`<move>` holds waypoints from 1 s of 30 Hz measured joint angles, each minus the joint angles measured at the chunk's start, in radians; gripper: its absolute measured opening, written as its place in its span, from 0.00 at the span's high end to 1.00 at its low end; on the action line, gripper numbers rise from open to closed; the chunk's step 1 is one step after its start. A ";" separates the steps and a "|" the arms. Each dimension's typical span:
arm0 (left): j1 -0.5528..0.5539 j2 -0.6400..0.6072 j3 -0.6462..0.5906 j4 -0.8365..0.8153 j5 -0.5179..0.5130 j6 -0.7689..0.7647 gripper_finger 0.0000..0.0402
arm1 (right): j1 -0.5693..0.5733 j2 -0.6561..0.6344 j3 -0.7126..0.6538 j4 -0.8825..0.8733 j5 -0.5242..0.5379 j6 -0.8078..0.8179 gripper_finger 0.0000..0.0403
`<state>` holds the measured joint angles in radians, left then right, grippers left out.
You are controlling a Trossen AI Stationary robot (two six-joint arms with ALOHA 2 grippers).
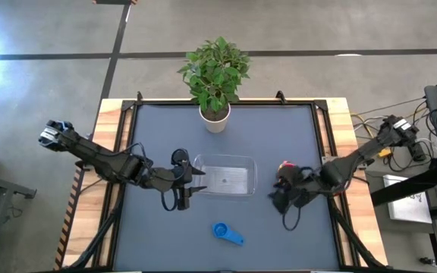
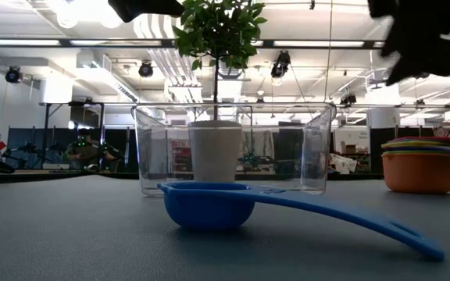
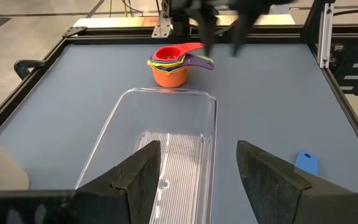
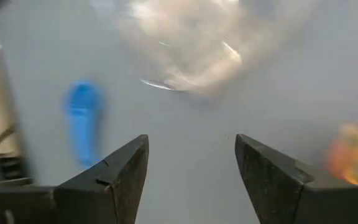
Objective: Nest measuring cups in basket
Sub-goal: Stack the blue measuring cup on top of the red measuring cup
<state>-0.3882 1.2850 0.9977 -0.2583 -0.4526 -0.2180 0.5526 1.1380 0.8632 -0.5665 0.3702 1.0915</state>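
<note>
Cups sit nested in a small stack on the mat, orange at the bottom with red on top and a purple handle sticking out, just off the basket's right end and not in it. One blue cup lies apart, nearer the table's front edge, bowl up in the low view, so the set is not yet whole. The basket holds no cup that I can see. The right gripper hangs close beside the stack, fingers apart with nothing between them; it looks placed to deal with the stack or go for the blue cup. The left gripper waits at the basket's left end, fingers spread and holding nothing, perhaps to steady it.
</note>
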 joint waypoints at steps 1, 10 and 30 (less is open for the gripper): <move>0.000 0.000 0.000 0.000 0.000 0.000 0.52 | 0.010 0.033 0.013 0.056 0.000 -0.044 0.45; 0.000 0.000 0.000 -0.013 0.028 0.000 0.52 | 0.091 0.414 0.295 0.025 0.025 -0.204 0.48; -0.001 0.000 0.000 -0.059 0.102 0.000 0.52 | 0.096 0.866 0.658 0.025 0.011 -0.226 0.37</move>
<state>-0.3893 1.2850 0.9977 -0.3168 -0.3502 -0.2182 0.6489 2.0039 1.5212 -0.5417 0.3814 0.8658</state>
